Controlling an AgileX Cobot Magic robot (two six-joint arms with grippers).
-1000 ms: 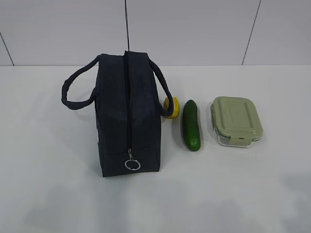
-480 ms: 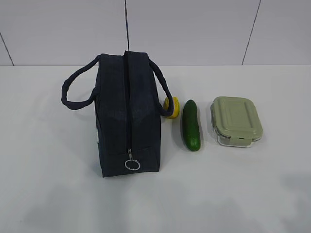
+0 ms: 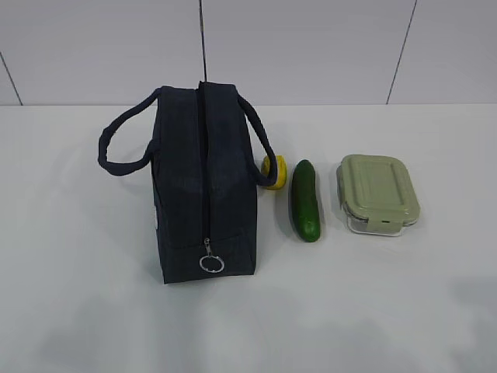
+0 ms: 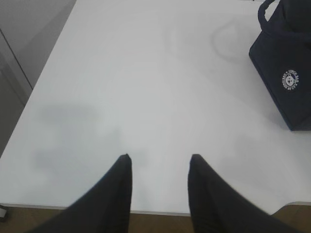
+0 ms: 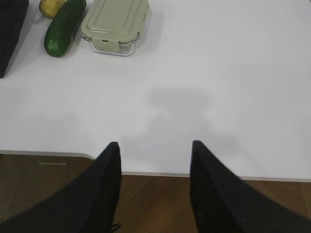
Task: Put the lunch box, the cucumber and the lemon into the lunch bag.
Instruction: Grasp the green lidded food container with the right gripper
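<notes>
The navy lunch bag (image 3: 203, 194) stands left of centre on the white table, its top zipper closed with the ring pull (image 3: 211, 263) at the near end. Right of it lie the lemon (image 3: 275, 172), partly behind a handle, the dark green cucumber (image 3: 305, 200) and the lunch box (image 3: 377, 193) with its sage lid. Neither arm shows in the exterior view. My left gripper (image 4: 160, 158) hangs open over the near table edge, with the lunch bag (image 4: 286, 73) far to its right. My right gripper (image 5: 154, 144) is open and empty, well short of the cucumber (image 5: 64, 27), lemon (image 5: 51, 7) and lunch box (image 5: 115, 23).
The white table (image 3: 404, 311) ends at a near edge (image 5: 204, 175) with brown floor below. A grey panelled wall stands behind the table. Bare tabletop lies in front of the objects and to the left of the bag.
</notes>
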